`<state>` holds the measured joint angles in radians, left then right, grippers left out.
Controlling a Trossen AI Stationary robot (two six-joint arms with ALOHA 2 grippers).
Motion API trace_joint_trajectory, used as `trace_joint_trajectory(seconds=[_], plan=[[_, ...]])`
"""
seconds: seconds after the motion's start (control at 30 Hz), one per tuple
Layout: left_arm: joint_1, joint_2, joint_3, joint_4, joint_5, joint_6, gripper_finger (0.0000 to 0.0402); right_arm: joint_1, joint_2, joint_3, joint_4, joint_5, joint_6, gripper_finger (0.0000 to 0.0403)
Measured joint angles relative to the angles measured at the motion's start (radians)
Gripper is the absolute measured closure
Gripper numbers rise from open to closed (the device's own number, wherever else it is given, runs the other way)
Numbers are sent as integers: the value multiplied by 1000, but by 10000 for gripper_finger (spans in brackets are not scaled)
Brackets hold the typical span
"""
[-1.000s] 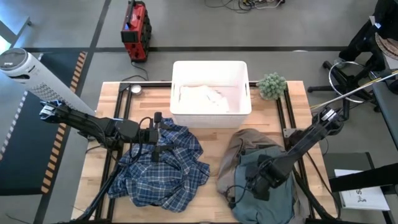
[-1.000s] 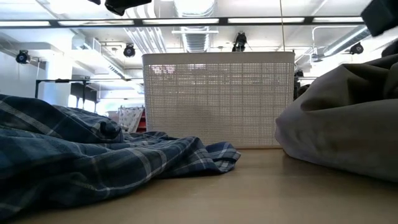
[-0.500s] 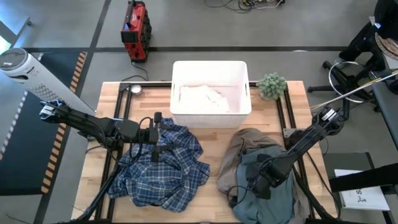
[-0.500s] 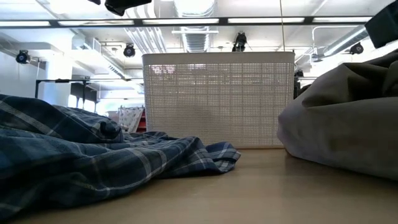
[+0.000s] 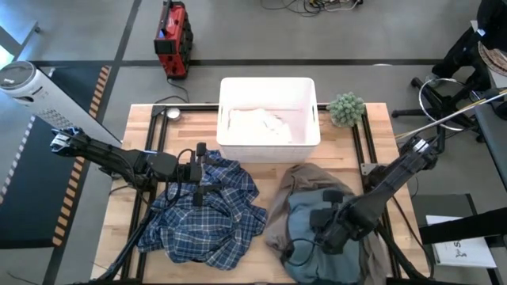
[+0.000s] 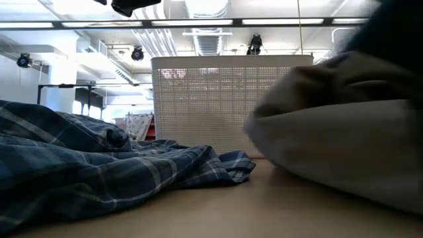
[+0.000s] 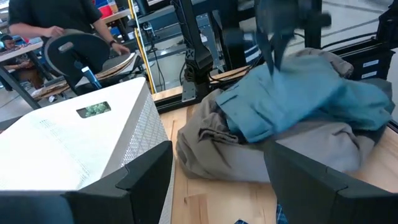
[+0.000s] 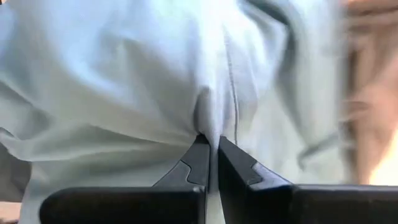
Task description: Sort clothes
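A blue-white plaid shirt (image 5: 206,218) lies crumpled on the table's left half, and my left gripper (image 5: 207,172) hovers open high above its far part. On the right half, a grey-blue shirt (image 5: 305,207) lies on top of a taupe garment (image 5: 305,180), which rests on the table. My right gripper (image 5: 322,226) is shut on the grey-blue shirt. In the left wrist view the shirt (image 7: 298,99) rises to a peak under that gripper. A white top (image 5: 253,123) lies in the white bin (image 5: 268,80). My right gripper pinches a raised fold of the grey-blue shirt (image 8: 211,124) between its two fingers, coming from above. The cloth is drawn up into a ridge at the fingertips; the remainder of the shirt lies slack on the taupe garment.
The white bin (image 6: 231,106) stands at the far middle. A small green plant (image 5: 347,108) sits at its right, a round metal piece (image 5: 173,112) at its left. Black rails run along the table's sides. Bare wood (image 5: 269,182) shows between the two piles. A person (image 7: 50,18) sits beyond the table.
My right gripper has shut on the grey-blue shirt and drawn it up and toward the table's left. The taupe garment under it has bulged and slid toward the table's left, nearer the plaid shirt.
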<state>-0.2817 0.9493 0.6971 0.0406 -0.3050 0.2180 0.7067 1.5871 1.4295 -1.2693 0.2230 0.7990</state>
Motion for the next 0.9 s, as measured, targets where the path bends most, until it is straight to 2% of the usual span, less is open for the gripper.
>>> trace_joint_trajectory(seconds=[0.2, 0.47, 0.73, 0.9], plan=[[0, 0, 0, 0, 0, 0, 159, 0, 0, 219, -162, 207, -6, 402], [0, 0, 0, 0, 0, 0, 159, 0, 0, 402, -248, 441, -63, 402], [0, 2, 0, 0, 4, -44, 159, -11, 0, 567, -273, 697, -171, 403], [0, 44, 0, 20, 69, -79, 159, -42, -1, 682, -266, 875, -281, 403]])
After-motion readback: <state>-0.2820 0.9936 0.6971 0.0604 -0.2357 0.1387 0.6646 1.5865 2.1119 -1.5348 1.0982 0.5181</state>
